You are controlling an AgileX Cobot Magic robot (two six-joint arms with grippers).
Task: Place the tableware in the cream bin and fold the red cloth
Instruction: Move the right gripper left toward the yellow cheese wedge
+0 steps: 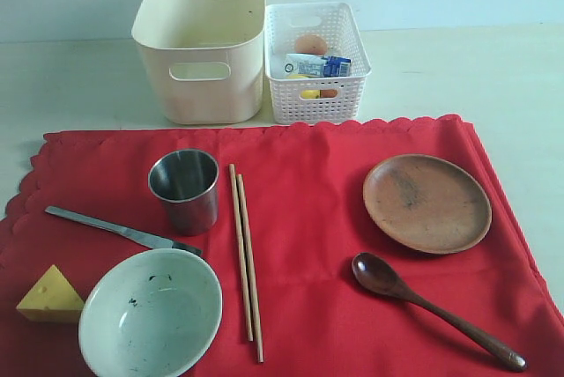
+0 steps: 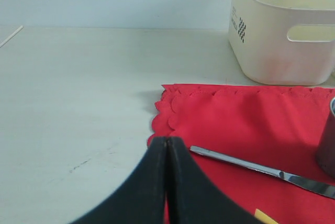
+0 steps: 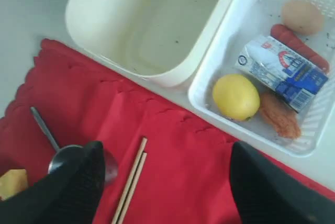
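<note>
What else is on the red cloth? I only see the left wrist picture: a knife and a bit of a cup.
Observer: A pale bowl sits on the cloth, close to the knife.
Operator: Is anything inside the cream bin?
Observer: No. The right wrist view looks into the cream bin; it is empty.
Operator: Is there another box?
Observer: Yes, a white lattice basket stands beside it, holding a lemon and a milk carton.
</note>
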